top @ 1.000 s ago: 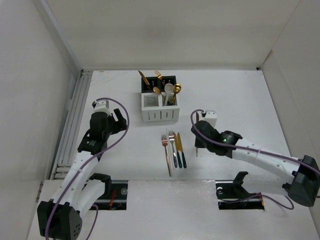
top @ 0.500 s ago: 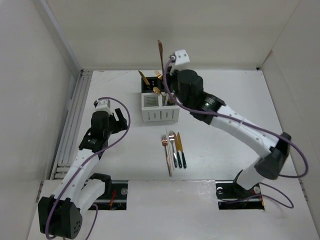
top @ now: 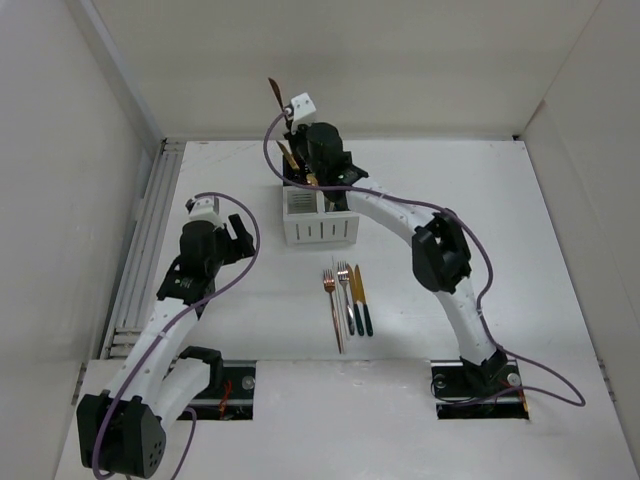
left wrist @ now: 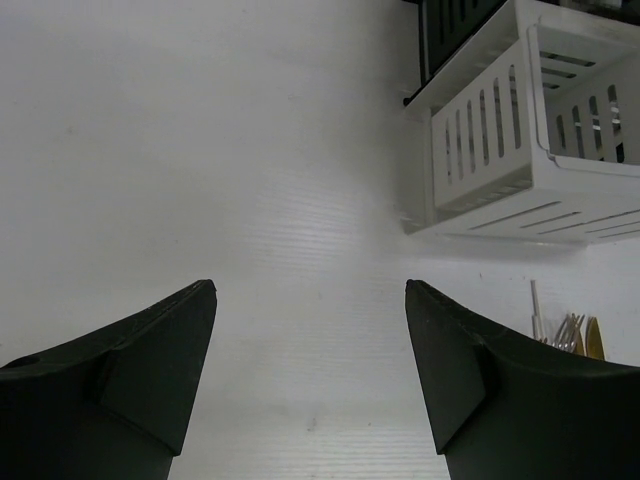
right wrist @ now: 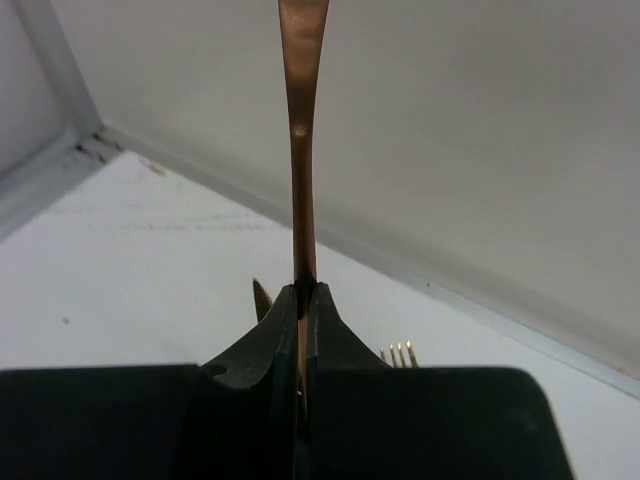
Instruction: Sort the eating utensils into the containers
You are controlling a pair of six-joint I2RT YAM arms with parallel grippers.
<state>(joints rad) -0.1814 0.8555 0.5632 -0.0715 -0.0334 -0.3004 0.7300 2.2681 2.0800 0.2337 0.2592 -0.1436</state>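
Right gripper (right wrist: pixel 303 295) up at top centre, copper utensil (right wrist: pixel 303 130) pinched upright
It hangs above the black container (left wrist: pixel 455 30); left gripper (left wrist: pixel 310 300) spread wide at frame left, more utensils (top: pixel 347 295) lying on the counter (top: pixel 480 200) below the white container (top: pixel 318 228)

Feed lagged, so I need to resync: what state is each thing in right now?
Left end effector: open, empty.
Right end effector: shut on the copper utensil.
Copper utensil: held upright, lifted.
White container: upright.
Black container: upright, gold utensils inside.
Loose utensils: lying flat, side by side.
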